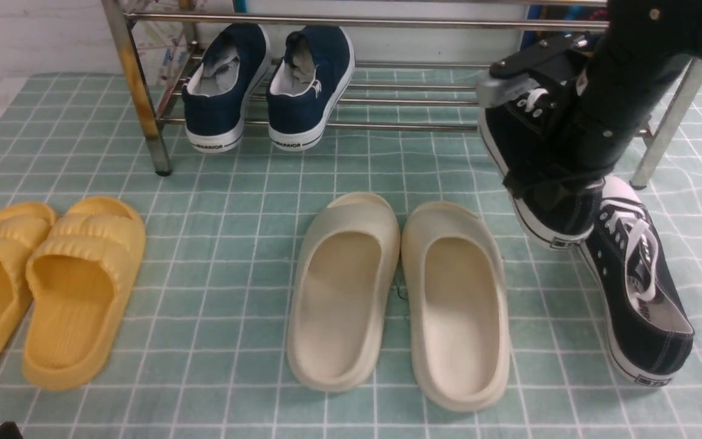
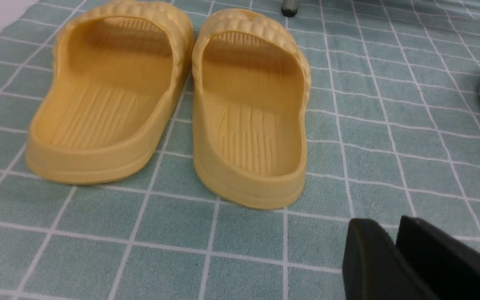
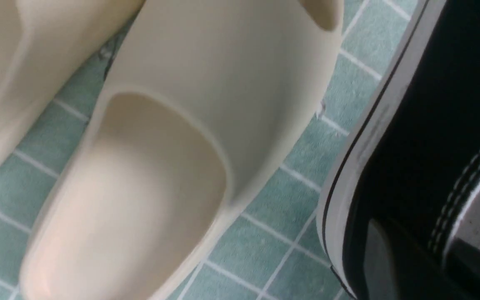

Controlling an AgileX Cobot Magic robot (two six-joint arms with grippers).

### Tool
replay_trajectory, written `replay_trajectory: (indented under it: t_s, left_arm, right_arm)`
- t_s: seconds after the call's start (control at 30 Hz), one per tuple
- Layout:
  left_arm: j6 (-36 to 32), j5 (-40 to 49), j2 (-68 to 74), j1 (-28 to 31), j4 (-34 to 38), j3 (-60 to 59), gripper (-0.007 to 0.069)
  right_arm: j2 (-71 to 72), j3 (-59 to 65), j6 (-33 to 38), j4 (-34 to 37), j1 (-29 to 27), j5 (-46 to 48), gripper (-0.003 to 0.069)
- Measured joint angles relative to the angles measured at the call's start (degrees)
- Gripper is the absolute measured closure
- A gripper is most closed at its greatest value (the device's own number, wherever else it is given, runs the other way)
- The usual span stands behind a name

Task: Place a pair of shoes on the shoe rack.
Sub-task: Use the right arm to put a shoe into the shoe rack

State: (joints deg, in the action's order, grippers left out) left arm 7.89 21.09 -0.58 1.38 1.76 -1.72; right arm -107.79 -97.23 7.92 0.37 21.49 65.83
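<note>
The right gripper's fingertips (image 3: 423, 250) pinch the side wall of one black canvas low-top sneaker (image 1: 524, 131), one finger outside on the canvas, the other inside against the grey lining. From that pinch at the heel end, the shoe's long axis runs up and slightly leftward in the front view, its laced toe end toward the upper right of the frame, where the chrome shoe rack (image 1: 351, 22) stands across the top. The coming move likely turns on this: the toe already points rackward, so the shoe probably needs lifting and carrying forward onto the bars, heel trailing.

Its mate, the other black sneaker (image 1: 643, 286), lies on the tiled cloth at the lower right, just beside the held heel. The right arm is clearly nearer both.

That arm (image 1: 625, 79) reaches in from the upper right corner, angled down and leftward over the shoe. The left gripper (image 2: 394, 237) sits low at the frame's lower left, its fingertips close together, well apart from either sneaker.
</note>
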Motion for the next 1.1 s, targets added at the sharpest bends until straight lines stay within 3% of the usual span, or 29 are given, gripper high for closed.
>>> replay_trajectory:
  t_s: [0.5, 1.1]
  left_arm:
    - [0.0, 0.0, 0.0, 0.0, 0.0, 0.0, 0.0492]
    - [0.0, 0.0, 0.0, 0.0, 0.0, 0.0, 0.0480]
  right_arm:
    - [-20.7, -30.8, 3.1, -0.4, -1.5, 3.3, 0.0639]
    - [-24.6, -34.7, -0.3, -0.4, -2.0, -2.1, 0.0631]
